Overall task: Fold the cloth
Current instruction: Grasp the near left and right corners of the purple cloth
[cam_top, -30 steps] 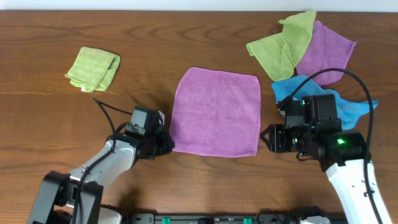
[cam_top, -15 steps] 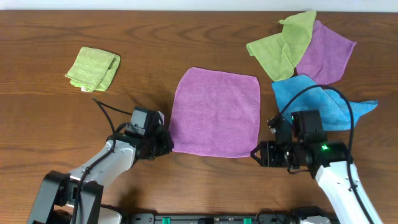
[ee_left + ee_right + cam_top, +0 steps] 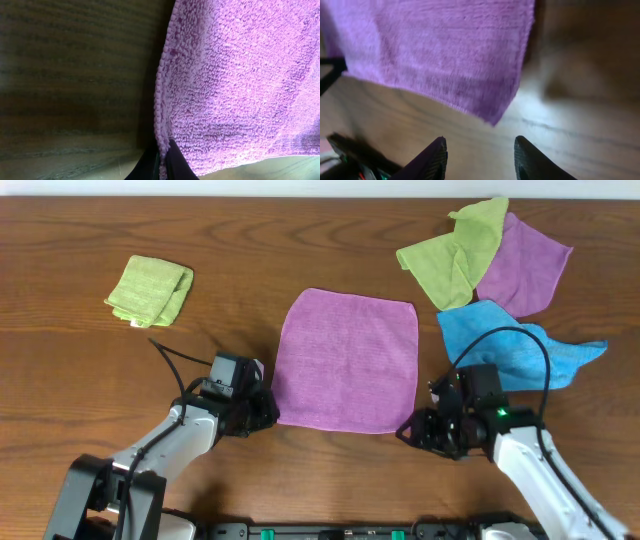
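A purple cloth lies flat in the middle of the table. My left gripper is at its near left corner and is shut on the cloth's edge. My right gripper is open and empty, just off the near right corner, which lies a little ahead of the fingers.
A folded green cloth lies at the far left. A pile of green, purple and blue cloths lies at the far right, close behind my right arm.
My right gripper has moved left and toward the table's front, from beside the blue cloth to the purple cloth's near right corner. The left gripper has not moved.
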`<state>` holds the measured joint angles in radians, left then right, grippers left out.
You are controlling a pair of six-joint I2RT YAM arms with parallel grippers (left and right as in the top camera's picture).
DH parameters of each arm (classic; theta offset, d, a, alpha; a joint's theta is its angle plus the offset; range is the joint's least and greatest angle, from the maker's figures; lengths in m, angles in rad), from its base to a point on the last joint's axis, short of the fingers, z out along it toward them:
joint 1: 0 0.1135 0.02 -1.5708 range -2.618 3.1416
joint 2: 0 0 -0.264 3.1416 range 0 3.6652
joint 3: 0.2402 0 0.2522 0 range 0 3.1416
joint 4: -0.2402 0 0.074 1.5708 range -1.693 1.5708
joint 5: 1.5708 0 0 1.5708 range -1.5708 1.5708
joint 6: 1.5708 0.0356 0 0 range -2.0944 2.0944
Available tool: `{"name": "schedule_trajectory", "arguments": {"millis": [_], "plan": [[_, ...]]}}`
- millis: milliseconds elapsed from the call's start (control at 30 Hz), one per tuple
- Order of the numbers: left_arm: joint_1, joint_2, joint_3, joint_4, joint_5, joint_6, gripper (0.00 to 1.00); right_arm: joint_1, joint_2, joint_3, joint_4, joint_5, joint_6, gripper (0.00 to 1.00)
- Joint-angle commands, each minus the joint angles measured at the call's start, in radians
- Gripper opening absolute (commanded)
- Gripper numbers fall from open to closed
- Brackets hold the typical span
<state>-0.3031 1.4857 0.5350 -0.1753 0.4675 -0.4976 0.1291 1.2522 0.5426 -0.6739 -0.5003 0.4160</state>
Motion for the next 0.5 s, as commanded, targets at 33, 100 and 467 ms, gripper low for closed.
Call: {"name": "schedule_trajectory", "arguments": {"millis": [33, 100, 467], "plan": [[0.001, 0.031, -0.029, -0.024, -0.029, -0.001, 0.06, -0.002, 0.065, -0.004, 0.054, -0.012, 0.101, 0.42], [0.001, 0.031, -0.029, -0.024, -0.029, -0.001, 0.06, -0.002, 0.088, -0.004, 0.084, -0.013, 0.117, 0.42], [0.001, 0.031, -0.029, -0.023, -0.029, -0.027, 0.06, -0.002, 0.129, -0.004, 0.111, -0.013, 0.130, 0.01]]}}
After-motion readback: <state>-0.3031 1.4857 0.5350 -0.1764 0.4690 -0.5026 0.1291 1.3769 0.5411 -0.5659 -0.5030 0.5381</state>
